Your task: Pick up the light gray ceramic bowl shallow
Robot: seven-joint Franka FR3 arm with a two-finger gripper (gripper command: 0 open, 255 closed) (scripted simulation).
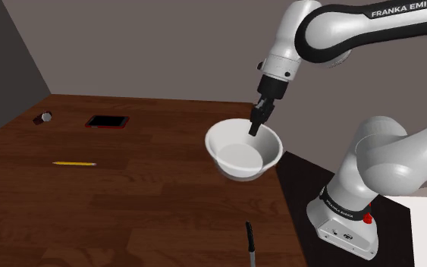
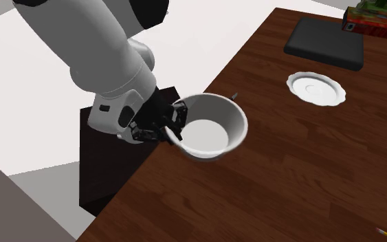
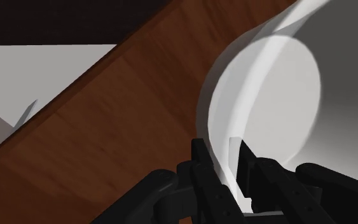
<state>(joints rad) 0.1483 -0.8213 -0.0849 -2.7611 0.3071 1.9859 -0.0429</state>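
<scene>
— Over the table (image 1: pixel 128 197), at the edge nearest the stand (image 2: pixel 106 172), what is the hand (image 1: pixel 255 127) doing?

— It is clamped on the bowl (image 1: pixel 243 154). In the wrist view the two fingers (image 3: pixel 204 172) pinch the rim, one outside the wall and one inside.

— So the grasp is made?

— I judge so. The step in hand is the lift.

— Is the bowl off the table?

— Probably. In the shoulder view it seems to float, with its lower wall overlapping the table's edge, and it looks tilted, hanging from the pinched side. But no view shows a plain gap beneath it, so I can't be sure.

— What does the next move call for?

— A slow, straight rise with a firm grip. The hold is a pinch on one side of the rim only, so all the weight hangs off to the other side. A quick or jerky pull could make the bowl swing or slip out of the fingers.

— Is anything in the way?

— No. The pen (image 1: pixel 249 243) and the saucer (image 2: pixel 314 88) both lie well apart from the bowl.
</scene>
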